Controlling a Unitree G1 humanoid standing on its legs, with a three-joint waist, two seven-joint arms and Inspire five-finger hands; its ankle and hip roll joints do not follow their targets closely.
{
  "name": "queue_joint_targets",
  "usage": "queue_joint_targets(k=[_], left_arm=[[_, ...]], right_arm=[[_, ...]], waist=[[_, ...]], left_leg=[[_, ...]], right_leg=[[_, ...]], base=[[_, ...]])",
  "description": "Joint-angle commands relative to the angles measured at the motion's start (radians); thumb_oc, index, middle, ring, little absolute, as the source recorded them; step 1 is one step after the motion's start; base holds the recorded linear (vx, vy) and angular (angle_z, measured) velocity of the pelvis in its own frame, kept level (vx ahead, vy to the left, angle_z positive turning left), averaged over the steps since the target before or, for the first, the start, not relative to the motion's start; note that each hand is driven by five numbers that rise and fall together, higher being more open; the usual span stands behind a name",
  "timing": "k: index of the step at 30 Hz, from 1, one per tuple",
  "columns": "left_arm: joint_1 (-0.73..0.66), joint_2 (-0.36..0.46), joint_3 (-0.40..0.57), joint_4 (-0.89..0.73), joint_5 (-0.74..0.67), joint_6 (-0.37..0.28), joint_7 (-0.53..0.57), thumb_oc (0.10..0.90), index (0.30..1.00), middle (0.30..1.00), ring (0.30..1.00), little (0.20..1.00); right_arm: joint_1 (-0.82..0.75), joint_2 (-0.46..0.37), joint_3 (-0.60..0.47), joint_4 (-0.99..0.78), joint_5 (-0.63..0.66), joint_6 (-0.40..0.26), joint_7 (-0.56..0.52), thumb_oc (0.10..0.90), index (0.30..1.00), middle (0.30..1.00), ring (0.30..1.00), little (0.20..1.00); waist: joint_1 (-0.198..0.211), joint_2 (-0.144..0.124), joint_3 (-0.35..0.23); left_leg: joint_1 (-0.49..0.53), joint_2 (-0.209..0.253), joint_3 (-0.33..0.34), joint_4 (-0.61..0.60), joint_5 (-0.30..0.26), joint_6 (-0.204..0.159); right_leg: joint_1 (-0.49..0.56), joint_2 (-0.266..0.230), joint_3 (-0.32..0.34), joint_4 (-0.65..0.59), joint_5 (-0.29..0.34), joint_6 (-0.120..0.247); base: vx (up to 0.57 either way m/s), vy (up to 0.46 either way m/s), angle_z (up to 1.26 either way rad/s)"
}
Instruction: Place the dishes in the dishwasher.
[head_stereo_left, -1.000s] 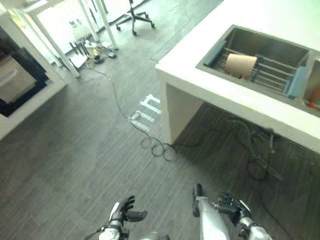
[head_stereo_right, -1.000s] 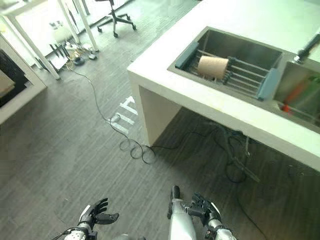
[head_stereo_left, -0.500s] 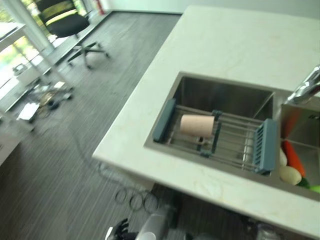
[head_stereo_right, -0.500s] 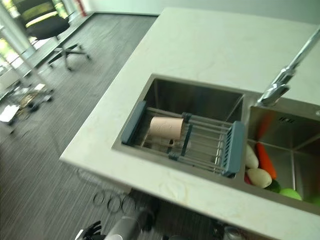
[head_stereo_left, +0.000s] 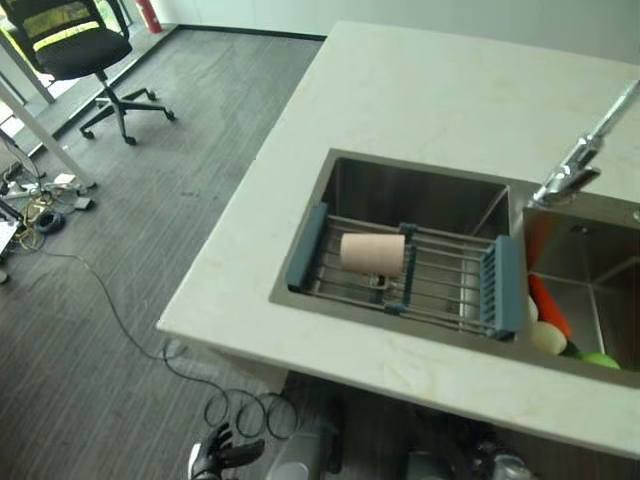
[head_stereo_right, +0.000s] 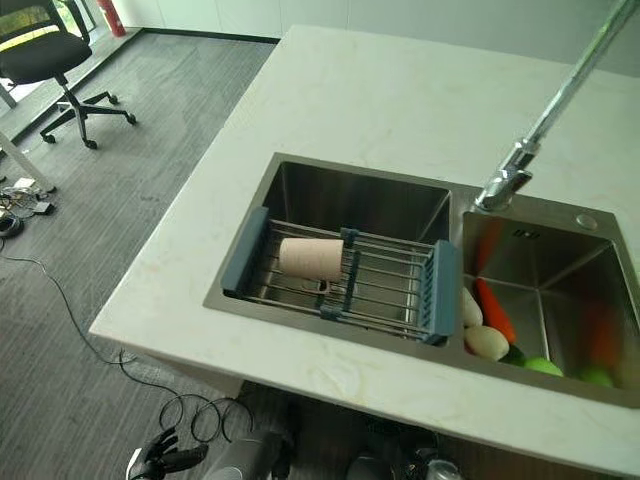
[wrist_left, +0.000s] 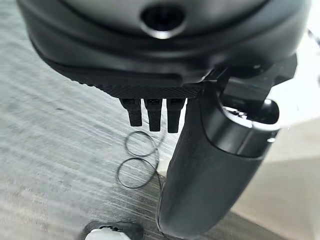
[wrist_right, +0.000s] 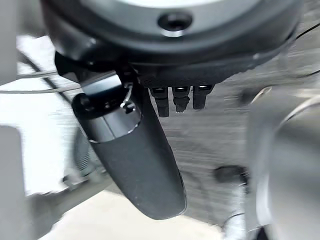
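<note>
left eye view: beige cup lies on its side on sink rack, well apart from left hand, fingers relaxed, holding nothing; right hand also relaxed.

White counter with a double steel sink set in it. Chrome faucet rises between the two basins. Left basin has a wire rack with blue-grey ends spanning it. Right basin holds vegetables: carrot, pale potato-like piece, green pieces at the near edge. Grey wood-grain floor left of the counter. Black office chair far left. White table leg and cable clutter near it.
</note>
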Motion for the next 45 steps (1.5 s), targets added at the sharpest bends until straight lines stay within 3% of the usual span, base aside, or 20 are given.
queue_joint_targets(k=[1,3,9,11,20,23,24,25,27,28,29,30,32,33,34,35,37,39,45], left_arm=[[0.006,-0.029,-0.006,-0.047,0.032,-0.018,0.028,0.800,0.900,0.900,0.900,0.900],[-0.001,-0.049,-0.008,-0.040,-0.007,0.000,0.035,0.800,0.900,0.900,0.900,0.900],[-0.016,-0.058,0.048,-0.011,-0.113,-0.015,0.064,0.800,0.900,0.900,0.900,0.900],[-0.009,-0.047,0.100,-0.012,-0.210,-0.070,0.090,0.800,0.900,0.900,0.900,0.900],[0.011,0.044,0.271,-0.178,-0.282,-0.202,0.228,0.800,0.900,0.900,0.900,0.900],[0.021,0.105,0.364,-0.266,-0.260,-0.262,0.347,0.800,0.900,0.900,0.900,0.900],[0.031,0.168,0.446,-0.303,-0.204,-0.268,0.472,0.800,0.900,0.900,0.900,0.900],[0.032,0.176,0.456,-0.307,-0.178,-0.269,0.515,0.800,0.900,0.900,0.900,0.900],[0.059,0.301,0.558,-0.328,0.102,-0.250,0.830,0.800,0.900,0.900,0.900,0.900],[0.061,0.309,0.566,-0.330,0.117,-0.251,0.851,0.800,0.900,0.900,0.900,0.900],[0.092,0.437,0.663,-0.364,0.263,-0.273,0.970,0.800,0.900,0.900,0.900,0.900],[0.103,0.489,0.708,-0.385,0.294,-0.298,0.969,0.800,0.900,0.900,0.900,0.900],[0.110,0.609,0.792,-0.448,0.317,-0.354,0.900,0.800,0.900,0.900,0.900,0.900],[0.094,0.679,0.827,-0.513,0.277,-0.437,0.785,0.800,0.900,0.900,0.900,0.900],[0.074,0.727,0.842,-0.581,0.175,-0.473,0.636,0.800,0.900,0.900,0.900,0.900],[0.034,0.766,0.831,-0.714,-0.011,-0.461,0.389,0.800,0.900,0.900,0.900,0.900],[-0.016,0.784,0.768,-0.861,-0.217,-0.399,0.135,0.800,0.900,0.900,0.900,0.900],[-0.131,0.807,0.628,-1.088,-0.282,-0.249,-0.055,0.800,0.900,0.900,0.900,0.900],[-0.337,0.817,0.420,-1.269,-0.365,-0.012,-0.319,0.800,0.900,0.900,0.900,0.900]], right_arm=[[-0.010,-0.093,-0.036,-0.037,0.016,-0.059,-0.003,0.800,0.900,0.900,0.900,0.900],[0.004,-0.099,-0.069,-0.030,0.029,-0.051,-0.017,0.800,0.900,0.900,0.900,0.900],[0.020,-0.093,-0.114,0.010,0.052,-0.049,-0.015,0.800,0.900,0.900,0.900,0.900],[0.040,-0.091,-0.135,0.013,0.061,-0.067,-0.010,0.800,0.900,0.900,0.900,0.900],[0.075,-0.120,-0.183,0.007,0.044,-0.072,0.012,0.800,0.900,0.900,0.900,0.900],[0.086,-0.130,-0.197,0.008,0.042,-0.075,0.023,0.800,0.900,0.900,0.900,0.900],[0.095,-0.131,-0.202,0.010,0.045,-0.076,0.025,0.800,0.900,0.900,0.900,0.900],[0.095,-0.130,-0.201,0.010,0.047,-0.076,0.024,0.800,0.900,0.900,0.900,0.900],[0.102,-0.129,-0.202,0.005,0.042,-0.068,0.017,0.800,0.900,0.900,0.900,0.900],[0.102,-0.128,-0.202,0.004,0.040,-0.066,0.015,0.800,0.900,0.900,0.900,0.900],[0.118,-0.122,-0.185,-0.029,0.033,-0.040,-0.019,0.800,0.900,0.900,0.900,0.900],[0.128,-0.120,-0.177,-0.050,0.034,-0.025,-0.035,0.800,0.900,0.900,0.900,0.900],[0.150,-0.119,-0.165,-0.075,0.043,-0.002,-0.056,0.800,0.900,0.900,0.900,0.900],[0.160,-0.118,-0.161,-0.077,0.057,0.009,-0.060,0.800,0.900,0.900,0.900,0.900],[0.161,-0.114,-0.157,-0.068,0.069,0.012,-0.057,0.800,0.900,0.900,0.900,0.900],[0.158,-0.110,-0.150,-0.052,0.084,0.009,-0.048,0.800,0.900,0.900,0.900,0.900],[0.150,-0.102,-0.143,-0.038,0.084,0.008,-0.038,0.800,0.900,0.900,0.900,0.900],[0.136,-0.089,-0.129,-0.034,0.061,0.011,-0.025,0.800,0.900,0.900,0.900,0.900],[0.120,-0.089,-0.131,-0.026,0.079,0.037,-0.007,0.800,0.900,0.900,0.900,0.900]], waist=[[-0.009,0.033,-0.023],[-0.025,0.037,-0.028],[-0.040,0.045,-0.045],[-0.053,0.053,-0.054],[-0.050,0.074,-0.072],[-0.041,0.082,-0.081],[-0.033,0.085,-0.088],[-0.032,0.085,-0.090],[-0.027,0.087,-0.094],[-0.027,0.086,-0.097],[-0.028,0.091,-0.102],[-0.030,0.092,-0.106],[-0.033,0.095,-0.112],[-0.034,0.097,-0.121],[-0.032,0.095,-0.127],[-0.027,0.096,-0.134],[-0.026,0.095,-0.141],[-0.036,0.092,-0.151],[-0.059,0.085,-0.159]], left_leg=[[0.051,0.083,-0.036,0.199,-0.178,0.012],[0.015,0.119,-0.011,0.199,-0.159,-0.018],[-0.007,0.136,-0.003,0.199,-0.154,-0.043],[0.000,0.137,0.005,0.199,-0.158,-0.047],[0.014,0.133,0.018,0.199,-0.170,-0.050],[0.015,0.130,0.015,0.199,-0.175,-0.048],[0.022,0.131,0.015,0.199,-0.184,-0.046],[0.017,0.131,0.015,0.199,-0.179,-0.045],[0.029,0.133,0.020,0.199,-0.188,-0.042],[0.023,0.133,0.020,0.199,-0.183,-0.041],[0.036,0.137,0.024,0.199,-0.195,-0.037],[0.038,0.138,0.026,0.199,-0.197,-0.036],[0.046,0.140,0.028,0.199,-0.202,-0.037],[0.047,0.141,0.028,0.199,-0.204,-0.038],[0.050,0.141,0.029,0.199,-0.207,-0.040],[0.054,0.141,0.028,0.199,-0.211,-0.041],[0.059,0.141,0.027,0.199,-0.217,-0.041],[0.070,0.143,0.035,0.199,-0.224,-0.041],[0.078,0.150,0.047,0.199,-0.221,-0.036]], right_leg=[[0.007,0.048,-0.022,-0.055,0.026,0.019],[-0.010,0.043,-0.046,-0.055,0.024,0.018],[-0.033,0.024,-0.050,-0.055,0.029,0.028],[-0.029,0.017,-0.047,-0.055,0.023,0.025],[-0.016,-0.014,-0.065,-0.055,0.011,0.037],[-0.017,-0.022,-0.066,-0.055,0.005,0.041],[-0.010,-0.025,-0.070,-0.055,-0.003,0.045],[-0.015,-0.025,-0.070,-0.055,0.001,0.044],[-0.004,-0.029,-0.071,-0.055,-0.006,0.048],[-0.010,-0.029,-0.070,-0.055,0.000,0.048],[0.000,-0.025,-0.063,-0.055,-0.010,0.047],[0.002,-0.023,-0.060,-0.055,-0.011,0.047],[0.009,-0.021,-0.057,-0.055,-0.014,0.048],[0.011,-0.022,-0.058,-0.055,-0.016,0.048],[0.015,-0.022,-0.061,-0.055,-0.019,0.048],[0.021,-0.023,-0.065,-0.055,-0.025,0.048],[0.026,-0.020,-0.064,-0.055,-0.029,0.047],[0.030,-0.012,-0.055,-0.055,-0.028,0.053],[0.024,-0.003,-0.036,-0.055,-0.012,0.065]], base=[[-0.05,-0.086,-0.23],[-0.09,-0.060,-0.08],[-0.03,0.012,-0.05],[0.05,0.083,-0.07],[0.05,0.082,0.02],[0.05,0.071,-0.03],[0.05,0.042,-0.05],[0.07,0.033,-0.06],[0.05,0.025,-0.10],[0.07,0.038,-0.19],[0.06,0.030,-0.21],[0.09,0.026,-0.15],[0.07,-0.007,-0.04],[0.09,-0.030,0.02],[0.10,-0.049,0.07],[0.07,-0.053,0.03],[0.05,-0.067,0.02],[0.07,-0.106,-0.03],[0.03,-0.080,-0.24]])
